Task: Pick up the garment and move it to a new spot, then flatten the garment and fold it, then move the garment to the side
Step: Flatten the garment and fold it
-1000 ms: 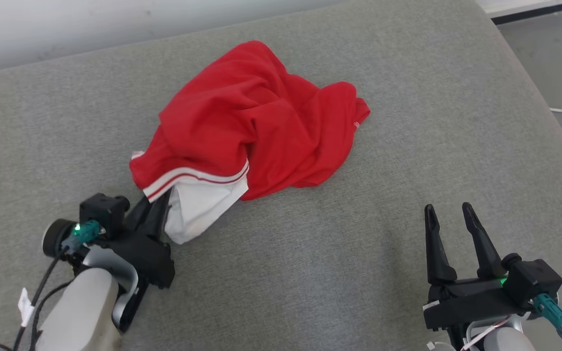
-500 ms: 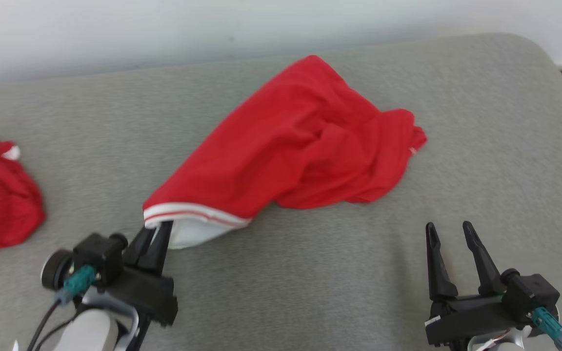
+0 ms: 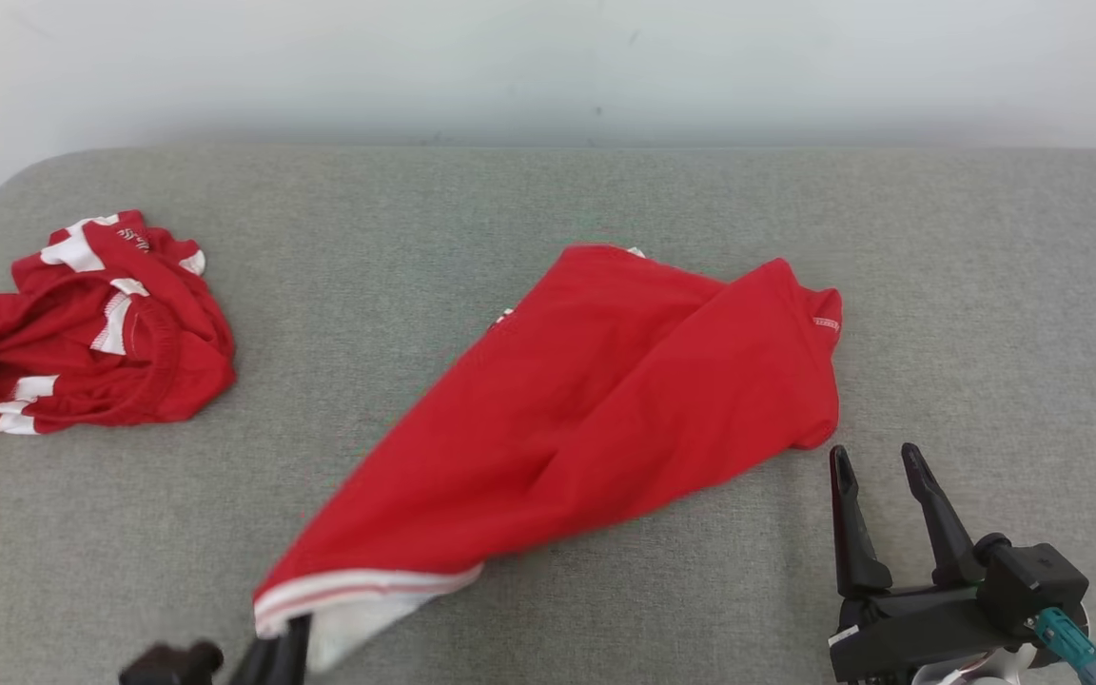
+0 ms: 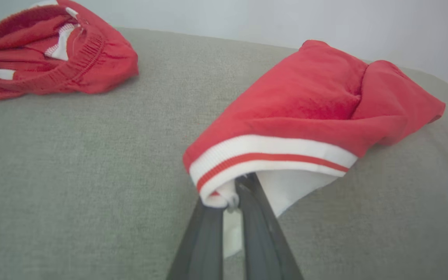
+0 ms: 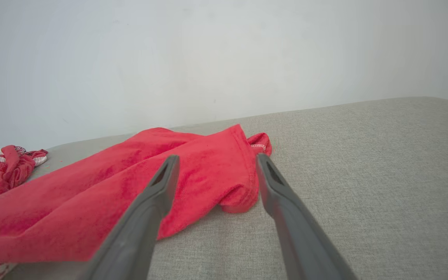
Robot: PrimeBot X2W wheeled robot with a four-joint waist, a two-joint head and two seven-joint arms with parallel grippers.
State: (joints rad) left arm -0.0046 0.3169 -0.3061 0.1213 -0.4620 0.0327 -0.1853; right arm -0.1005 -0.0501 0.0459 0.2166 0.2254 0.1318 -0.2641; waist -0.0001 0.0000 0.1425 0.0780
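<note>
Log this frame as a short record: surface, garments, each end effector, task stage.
surface: grey cushioned surface against a pale wall
task item: red garment, drawn out diagonally, rumpled, not folded
left end effector: shut on the garment's white-and-red striped band, which it holds raised
right end effector: open, empty, near the garment's right corner
other item: second red garment, crumpled, at far left, apart from the first
task stage: garment gripped for moving; flattening and folding not yet done
</note>
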